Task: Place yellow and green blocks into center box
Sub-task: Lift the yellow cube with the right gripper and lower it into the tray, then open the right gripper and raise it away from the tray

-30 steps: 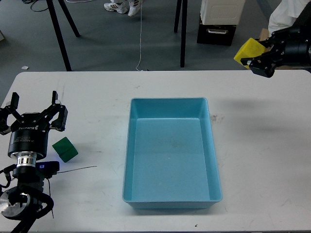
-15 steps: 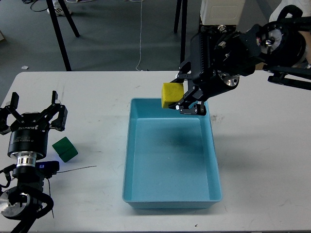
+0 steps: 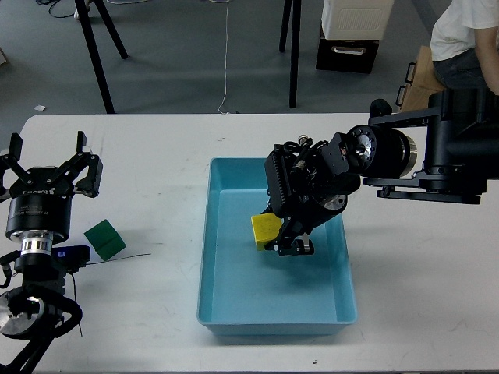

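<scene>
A: Right, yellow block (image 3: 266, 230) first: where is it?

B: Inside the blue box (image 3: 273, 323), low over the floor, upper-middle part. Right gripper (image 3: 285, 238) is letting go of it, fingers opening from its sides. Can't tell if it touches the floor.

A: Green block (image 3: 104, 239)?

B: On the white table (image 3: 156, 148), well left of the box, just below and right of the left gripper (image 3: 48, 170).

A: Left gripper state?

B: Fingers spread wide, holding nothing, pointing away from me.

A: So what matters next?

B: Probably finishing letting go of yellow. After that green sits toward me and slightly right of the left gripper; left arm is far nearer. Block is cube-like, no real long axis.
</scene>
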